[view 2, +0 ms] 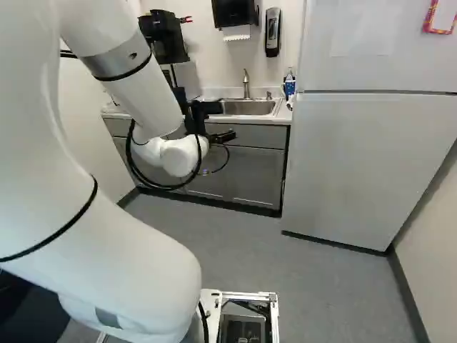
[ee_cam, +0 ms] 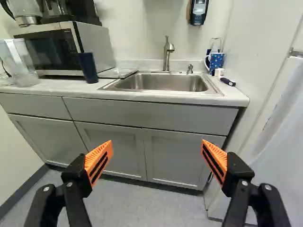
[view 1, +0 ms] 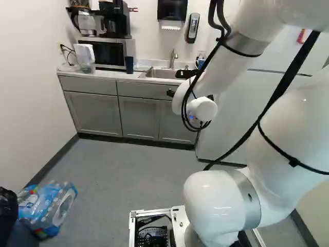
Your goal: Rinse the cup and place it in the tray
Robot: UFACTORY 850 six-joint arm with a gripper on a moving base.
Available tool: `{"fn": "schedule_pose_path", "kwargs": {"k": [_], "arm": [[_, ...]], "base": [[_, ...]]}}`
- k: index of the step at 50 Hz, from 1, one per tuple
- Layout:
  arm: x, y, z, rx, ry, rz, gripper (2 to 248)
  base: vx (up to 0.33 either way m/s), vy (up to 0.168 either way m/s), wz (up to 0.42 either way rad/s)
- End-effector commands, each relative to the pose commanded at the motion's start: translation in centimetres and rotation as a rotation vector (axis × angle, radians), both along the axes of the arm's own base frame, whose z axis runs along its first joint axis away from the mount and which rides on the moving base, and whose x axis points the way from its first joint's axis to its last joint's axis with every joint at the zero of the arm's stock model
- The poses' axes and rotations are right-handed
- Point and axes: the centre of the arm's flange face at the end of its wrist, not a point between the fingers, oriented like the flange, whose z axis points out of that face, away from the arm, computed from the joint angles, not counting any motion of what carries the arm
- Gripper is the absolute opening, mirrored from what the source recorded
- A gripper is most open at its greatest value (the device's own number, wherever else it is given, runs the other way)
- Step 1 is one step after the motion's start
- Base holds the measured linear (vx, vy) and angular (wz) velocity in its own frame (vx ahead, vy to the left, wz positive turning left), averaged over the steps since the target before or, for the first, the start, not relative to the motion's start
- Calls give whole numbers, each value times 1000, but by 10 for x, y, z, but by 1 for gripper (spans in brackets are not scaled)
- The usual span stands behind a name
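Only the left base view shows the plastic-wrapped bottle pack [view 1: 47, 206], on the floor well apart from the sink [ee_cam: 163, 91]. The microwave [ee_cam: 52, 49] to the left of the sink and the clear pitcher [ee_cam: 21, 66] beyond it show in the left base and wrist views. The wrist view alone clearly shows the pale, shallow tray [ee_cam: 117, 73] just beside the sink, on its microwave side. The jaws [view 2: 228, 121] are released and spread wide, nothing between the orange pads [ee_cam: 99, 161], in front of the sink and apart from it.

The dark blue cup [ee_cam: 88, 67] stands upright on the surface [ee_cam: 235, 97], left of the sink, past the tray; its inside cannot be seen. The blue patterned mug [ee_cam: 217, 61] is near the sink's far right corner, contents hidden. What the pitcher holds, if anything, I can't tell.
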Motion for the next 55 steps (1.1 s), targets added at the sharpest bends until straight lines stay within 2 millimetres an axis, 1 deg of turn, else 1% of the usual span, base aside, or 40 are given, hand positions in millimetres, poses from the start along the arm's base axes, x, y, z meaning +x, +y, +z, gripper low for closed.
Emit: {"fn": "schedule_pose_path", "kwargs": {"k": [9,30,55], "arm": [[12,-1,10,-1,-21,-2,247],[29,-3,29,-2,-46,-5,247],[49,-4,50,-1,-37,-5,247]], "base": [[0,0,0],[0,0,0],[0,0,0]]}}
